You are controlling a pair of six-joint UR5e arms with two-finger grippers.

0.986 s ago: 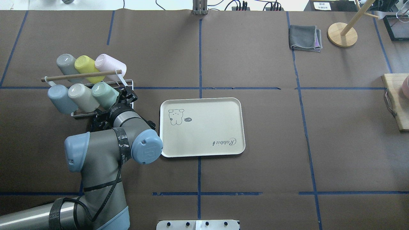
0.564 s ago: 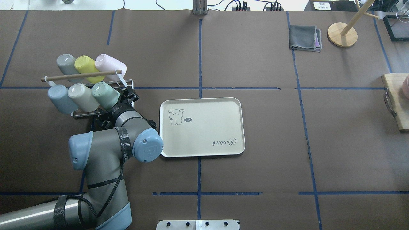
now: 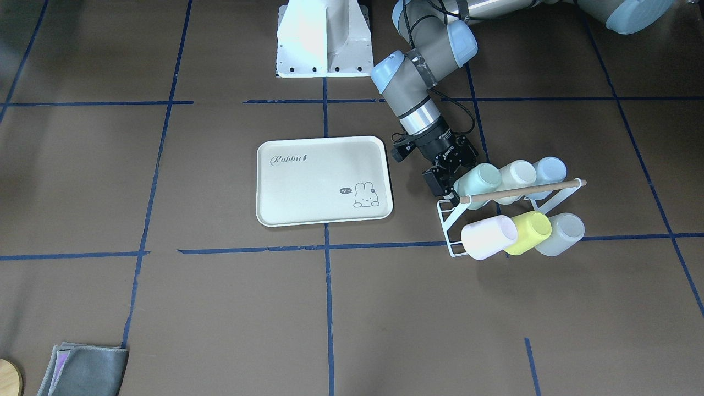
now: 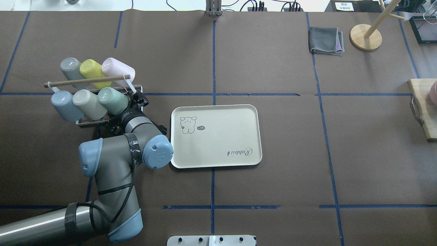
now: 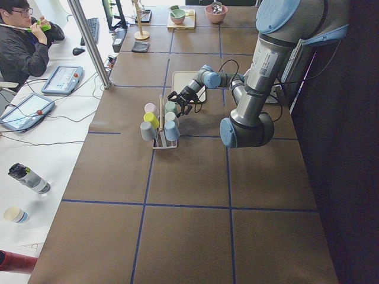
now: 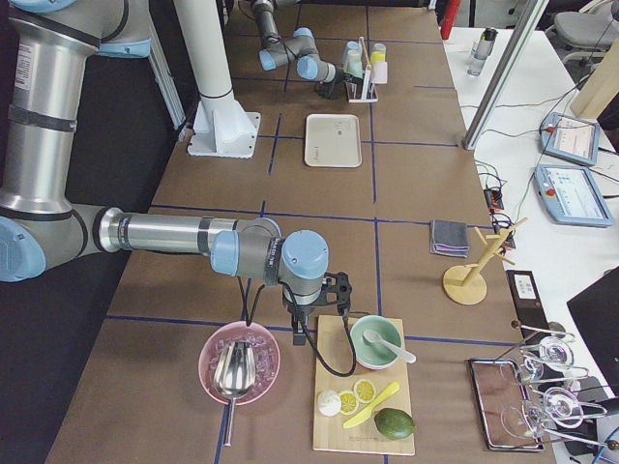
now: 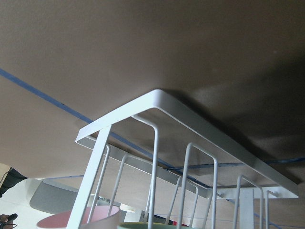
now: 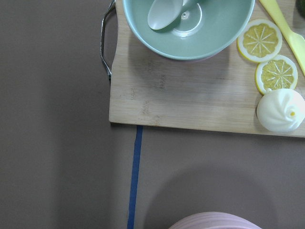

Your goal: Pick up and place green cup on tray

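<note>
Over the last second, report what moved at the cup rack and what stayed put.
The left arm's elbow swung toward the tray, and the left gripper eased slightly lower, alongside the green cup. I cannot tell whether it has taken hold. The green cup, the other five cups, the rack and the tray did not move.

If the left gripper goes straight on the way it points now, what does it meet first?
Most likely the pale mint-green plastic cup on the white wire rack, just ahead of the left gripper. Depth is unclear, so the rack might come first.
</note>
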